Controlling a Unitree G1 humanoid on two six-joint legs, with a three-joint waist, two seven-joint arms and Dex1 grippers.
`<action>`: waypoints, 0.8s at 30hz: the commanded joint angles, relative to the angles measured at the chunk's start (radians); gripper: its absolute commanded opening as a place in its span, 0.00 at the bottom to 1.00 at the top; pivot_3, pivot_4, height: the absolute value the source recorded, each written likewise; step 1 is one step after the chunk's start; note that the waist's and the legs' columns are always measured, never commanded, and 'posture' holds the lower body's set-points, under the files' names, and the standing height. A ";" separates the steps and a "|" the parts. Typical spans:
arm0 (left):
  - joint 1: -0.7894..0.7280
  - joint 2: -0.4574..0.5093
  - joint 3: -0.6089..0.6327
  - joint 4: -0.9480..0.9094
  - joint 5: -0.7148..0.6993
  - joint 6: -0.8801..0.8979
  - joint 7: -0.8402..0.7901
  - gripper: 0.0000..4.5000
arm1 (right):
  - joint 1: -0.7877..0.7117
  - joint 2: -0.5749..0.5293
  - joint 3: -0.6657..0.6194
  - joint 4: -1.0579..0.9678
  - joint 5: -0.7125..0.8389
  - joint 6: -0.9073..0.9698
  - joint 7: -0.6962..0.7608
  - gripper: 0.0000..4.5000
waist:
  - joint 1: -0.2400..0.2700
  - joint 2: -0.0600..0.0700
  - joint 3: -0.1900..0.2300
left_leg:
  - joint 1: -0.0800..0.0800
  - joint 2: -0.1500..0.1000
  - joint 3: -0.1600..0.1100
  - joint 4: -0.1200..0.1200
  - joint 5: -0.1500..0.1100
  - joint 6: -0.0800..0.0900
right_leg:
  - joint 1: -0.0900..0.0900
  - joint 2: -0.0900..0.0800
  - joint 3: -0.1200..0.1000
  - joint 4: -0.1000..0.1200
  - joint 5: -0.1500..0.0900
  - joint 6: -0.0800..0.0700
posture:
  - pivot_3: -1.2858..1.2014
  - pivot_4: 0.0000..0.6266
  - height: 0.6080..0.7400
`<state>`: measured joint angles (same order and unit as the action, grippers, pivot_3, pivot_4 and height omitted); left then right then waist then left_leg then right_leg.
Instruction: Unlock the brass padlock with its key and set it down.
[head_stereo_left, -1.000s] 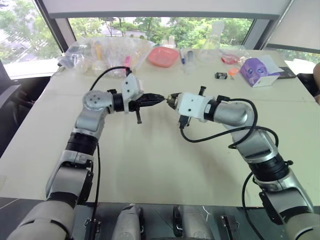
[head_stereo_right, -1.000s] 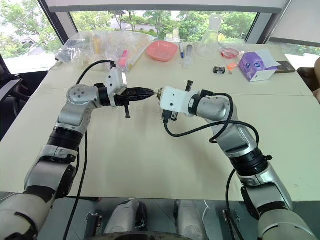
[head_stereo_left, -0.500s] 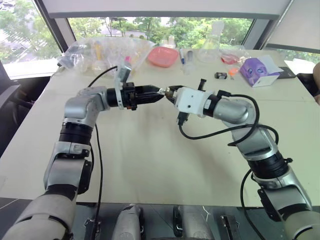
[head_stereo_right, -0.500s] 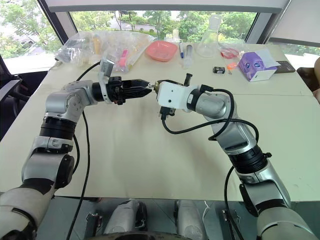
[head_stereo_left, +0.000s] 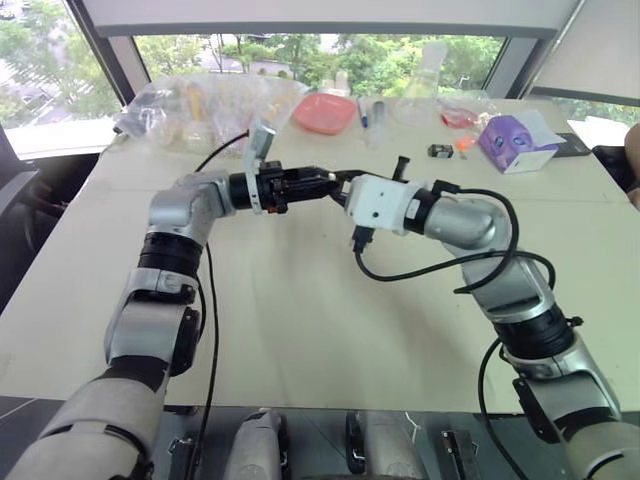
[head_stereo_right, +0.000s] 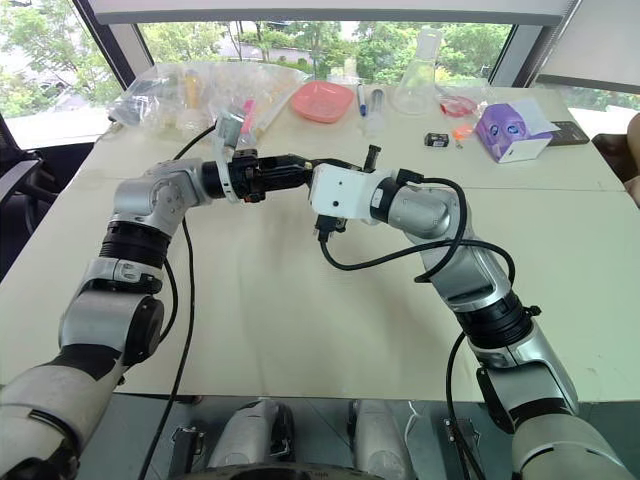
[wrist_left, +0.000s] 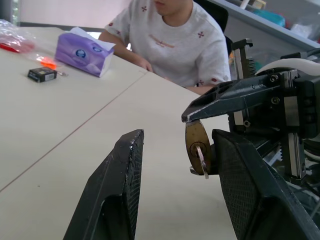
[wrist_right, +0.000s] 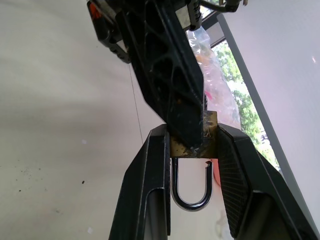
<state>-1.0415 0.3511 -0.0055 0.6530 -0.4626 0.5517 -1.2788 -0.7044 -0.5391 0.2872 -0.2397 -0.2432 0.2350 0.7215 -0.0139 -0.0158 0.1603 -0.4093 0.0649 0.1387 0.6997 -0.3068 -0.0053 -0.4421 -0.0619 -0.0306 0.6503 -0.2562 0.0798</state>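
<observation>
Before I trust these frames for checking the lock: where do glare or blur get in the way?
Right wrist view: window glare washes out the upper right, yet the brass padlock and its shackle stay sharp. Left wrist view: the key reads clearly; the person behind is softer.

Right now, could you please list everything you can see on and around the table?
brass padlock: one, dull gold, silvery shackle sprung open, held above the table between the right gripper's fingers.
key: one, silvery, in the padlock's keyhole.
table: one, cream.
tissue box: one, purple, far right.
small black object: one, beside the tissue box.
tray: one, pink, far edge.
plastic bags: clear, far left.
flask: one, clear, far edge.
person: one, white shirt, seated at the right side.
left gripper: black, open around the key.
right gripper: black, shut on the padlock.
</observation>
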 joint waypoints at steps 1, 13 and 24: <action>-0.020 0.009 -0.008 -0.028 0.006 -0.006 -0.044 0.22 | -0.017 0.006 -0.017 -0.052 -0.006 -0.004 -0.008 0.15 | 0.000 0.000 0.000 | 0.000 0.000 0.000 0.000 0.000 0.000 | 0.000 0.000 0.000 0.000 0.000 0.000 | 0.52 0.24 0.94; -0.014 0.008 0.035 -0.032 -0.006 -0.013 -0.004 0.00 | 0.019 -0.012 -0.021 -0.074 -0.001 0.038 0.025 0.57 | 0.001 0.000 0.000 | 0.000 0.000 0.000 0.000 0.000 0.000 | 0.000 0.000 0.000 0.000 0.000 0.000 | 0.52 0.24 0.94; 0.039 -0.004 0.067 -0.129 -0.059 0.071 0.016 0.00 | 0.035 0.241 -0.367 -0.344 0.277 0.643 -0.140 0.99 | 0.001 0.000 0.000 | 0.000 0.000 -0.003 0.000 0.000 -0.001 | 0.000 0.000 0.000 0.001 0.000 0.000 | 0.52 0.24 0.94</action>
<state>-1.0003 0.3462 0.0467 0.5750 -0.4924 0.6105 -1.2573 -0.6515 -0.2998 -0.0413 -0.5403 0.0080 0.8280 0.6196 -0.0128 -0.0157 0.1602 -0.4093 0.0652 0.1359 0.6999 -0.3065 -0.0059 -0.4420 -0.0620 -0.0308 0.6514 -0.2561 0.0797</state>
